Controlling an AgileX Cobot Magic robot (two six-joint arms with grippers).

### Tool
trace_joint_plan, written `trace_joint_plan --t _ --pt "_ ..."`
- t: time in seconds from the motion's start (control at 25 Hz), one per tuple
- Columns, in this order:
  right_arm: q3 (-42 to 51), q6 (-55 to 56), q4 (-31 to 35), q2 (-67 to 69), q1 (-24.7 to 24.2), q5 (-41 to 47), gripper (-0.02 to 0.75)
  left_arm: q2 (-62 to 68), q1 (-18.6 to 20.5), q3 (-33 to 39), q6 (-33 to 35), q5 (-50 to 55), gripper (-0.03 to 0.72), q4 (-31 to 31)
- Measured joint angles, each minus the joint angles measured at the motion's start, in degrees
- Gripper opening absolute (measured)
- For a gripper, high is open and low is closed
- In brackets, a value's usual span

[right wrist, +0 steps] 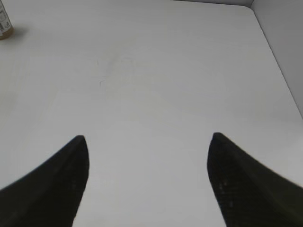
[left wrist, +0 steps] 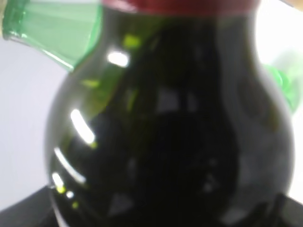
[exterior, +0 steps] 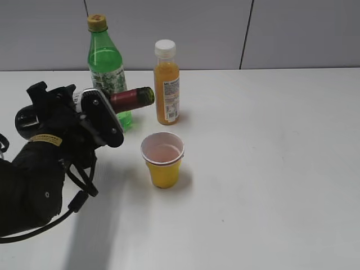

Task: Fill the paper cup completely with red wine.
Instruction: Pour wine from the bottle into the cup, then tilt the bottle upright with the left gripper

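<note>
Near the middle of the white surface [exterior: 270, 169] stands the paper cup [exterior: 163, 160], upright, a pale pinkish tint at its bottom. At its ten o'clock the dark wine bottle [exterior: 130, 97] lies almost level in the left claw [exterior: 98, 115], clamped around its body, red-foiled neck pointing toward the cup's twelve o'clock. Behind it stand the green soda bottle [exterior: 106, 67] and, at the cup's twelve o'clock, the orange juice bottle [exterior: 167, 84]. Right claw [right wrist: 147, 184]: spread wide over bare surface, empty.
</note>
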Motion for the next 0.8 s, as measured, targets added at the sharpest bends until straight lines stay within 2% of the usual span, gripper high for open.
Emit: trace_joint_plan --t 0.12,0.28,0.56,0.8 --pt "0.00 0.00 0.00 0.00 0.00 0.00 0.589 0.00 0.18 1.02 1.62 -0.25 0.555 2.03" --pt "0.00 0.00 0.00 0.00 0.00 0.00 0.589 0.00 0.18 1.23 2.92 -0.25 0.555 2.51" --pt "0.00 0.00 0.00 0.00 0.00 0.00 0.589 1.78 0.36 1.30 9.06 -0.22 0.555 2.58" --pt "0.00 0.05 0.00 0.00 0.00 0.00 0.589 2.69 0.36 1.37 10.82 -0.30 0.555 2.57"
